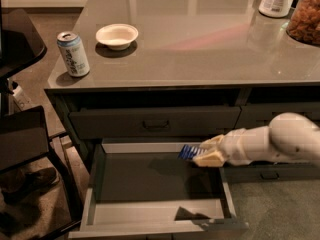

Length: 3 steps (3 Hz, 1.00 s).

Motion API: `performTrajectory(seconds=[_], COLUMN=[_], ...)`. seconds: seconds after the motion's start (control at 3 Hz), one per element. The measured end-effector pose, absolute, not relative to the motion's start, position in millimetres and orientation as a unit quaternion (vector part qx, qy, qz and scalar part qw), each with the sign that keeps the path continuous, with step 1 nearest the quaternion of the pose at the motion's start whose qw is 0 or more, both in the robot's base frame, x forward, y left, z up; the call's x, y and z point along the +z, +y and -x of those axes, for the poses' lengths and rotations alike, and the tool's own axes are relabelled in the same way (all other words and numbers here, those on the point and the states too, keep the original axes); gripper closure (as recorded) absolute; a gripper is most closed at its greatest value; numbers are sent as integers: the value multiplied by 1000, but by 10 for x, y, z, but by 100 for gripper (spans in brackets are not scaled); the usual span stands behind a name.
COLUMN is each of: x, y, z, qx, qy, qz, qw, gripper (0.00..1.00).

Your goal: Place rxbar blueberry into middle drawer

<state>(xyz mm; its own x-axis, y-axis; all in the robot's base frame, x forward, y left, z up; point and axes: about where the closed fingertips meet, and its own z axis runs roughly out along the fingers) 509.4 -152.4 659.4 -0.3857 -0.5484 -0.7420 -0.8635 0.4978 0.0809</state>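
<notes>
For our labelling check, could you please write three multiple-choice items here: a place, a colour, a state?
1. The pincer is: A on the countertop; B over the open middle drawer; C beside the can.
2. The bowl is: A white; B red; C black.
3. The rxbar blueberry is: A on the drawer floor; B held in the pincer; C on the countertop.
1 B, it hangs above the drawer's back right corner. 2 A, plainly white. 3 B, the blue wrapper juts from the pincer.
</notes>
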Motion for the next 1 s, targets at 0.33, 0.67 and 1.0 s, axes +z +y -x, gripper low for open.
performTrajectory(seconds=[0.33,0.67,1.0], x=[5867,5583,6072], y=[-1418,-1449,-1489], z=[-4910,-4960,-5167], qx=[206,183,162], qy=[822,843,839], qz=[437,412,401], qw=[303,293,330], gripper=[100,81,58])
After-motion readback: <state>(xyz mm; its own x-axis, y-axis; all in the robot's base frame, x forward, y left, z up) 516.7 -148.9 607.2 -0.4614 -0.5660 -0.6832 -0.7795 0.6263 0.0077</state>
